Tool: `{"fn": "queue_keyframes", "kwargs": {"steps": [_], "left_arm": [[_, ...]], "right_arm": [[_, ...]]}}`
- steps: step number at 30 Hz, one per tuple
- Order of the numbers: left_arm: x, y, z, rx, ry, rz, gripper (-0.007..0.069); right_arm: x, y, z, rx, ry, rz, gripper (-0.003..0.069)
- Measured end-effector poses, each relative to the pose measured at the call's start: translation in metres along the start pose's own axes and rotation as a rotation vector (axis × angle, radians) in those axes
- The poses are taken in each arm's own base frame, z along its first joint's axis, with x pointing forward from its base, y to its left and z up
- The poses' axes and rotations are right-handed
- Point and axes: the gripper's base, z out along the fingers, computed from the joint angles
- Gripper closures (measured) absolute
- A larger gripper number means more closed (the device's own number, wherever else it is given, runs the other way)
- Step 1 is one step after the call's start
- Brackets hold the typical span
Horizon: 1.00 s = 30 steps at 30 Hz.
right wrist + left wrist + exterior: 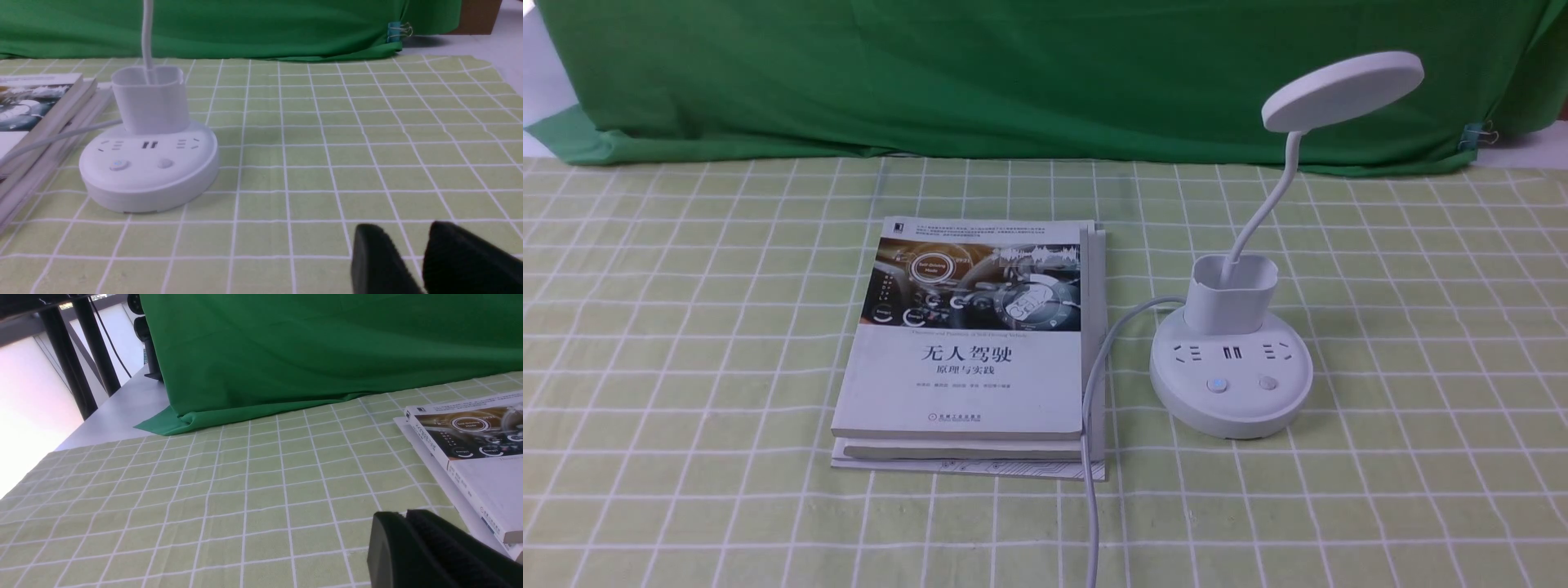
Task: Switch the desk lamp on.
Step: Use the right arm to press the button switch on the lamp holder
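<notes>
Looks like a lab recording setup: green backdrop [1013, 73] held by a clip [1475, 135], checked tablecloth [686, 327] over a grey bench [118, 412], black stand legs [77, 359] beside.

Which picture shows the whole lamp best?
The front view: the desk lamp stands whole there, from round head to base with both buttons. The right wrist view shows only its base, cup and lower neck. The left wrist view shows none of it.

The desk lamp [1230, 298] stands right of centre, just right of the books [968, 359], its cord [1087, 490] crossing their edge.
</notes>
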Motion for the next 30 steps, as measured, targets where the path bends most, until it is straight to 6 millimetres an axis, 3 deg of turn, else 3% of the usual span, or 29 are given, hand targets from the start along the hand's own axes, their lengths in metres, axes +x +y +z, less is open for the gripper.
{"fn": "queue_keyframes", "kwargs": {"steps": [8,13,19,23,26,30], "left_arm": [[0.000,0.000,0.000,0.000,-0.001,0.000,0.0606],[0.000,0.000,0.000,0.000,-0.001,0.000,0.0606],[0.000,0.000,0.000,0.000,-0.001,0.000,0.0606],[0.000,0.000,0.000,0.000,-0.001,0.000,0.0606],[0.000,0.000,0.000,0.000,-0.001,0.000,0.0606],[0.000,0.000,0.000,0.000,-0.001,0.000,0.0606]], "right_arm": [[-0.005,0.000,0.000,-0.002,-0.054,0.059,0.0415],[-0.018,0.000,-0.002,-0.043,-0.195,0.460,0.0415],[-0.027,-0.001,-0.004,-0.071,-0.301,0.560,0.0428],[-0.038,0.002,-0.004,-0.080,-0.180,0.524,0.0488],[-0.074,0.009,0.000,-0.115,0.013,0.354,0.0569],[-0.113,0.025,0.032,-0.191,0.384,0.116,0.0610]]}}
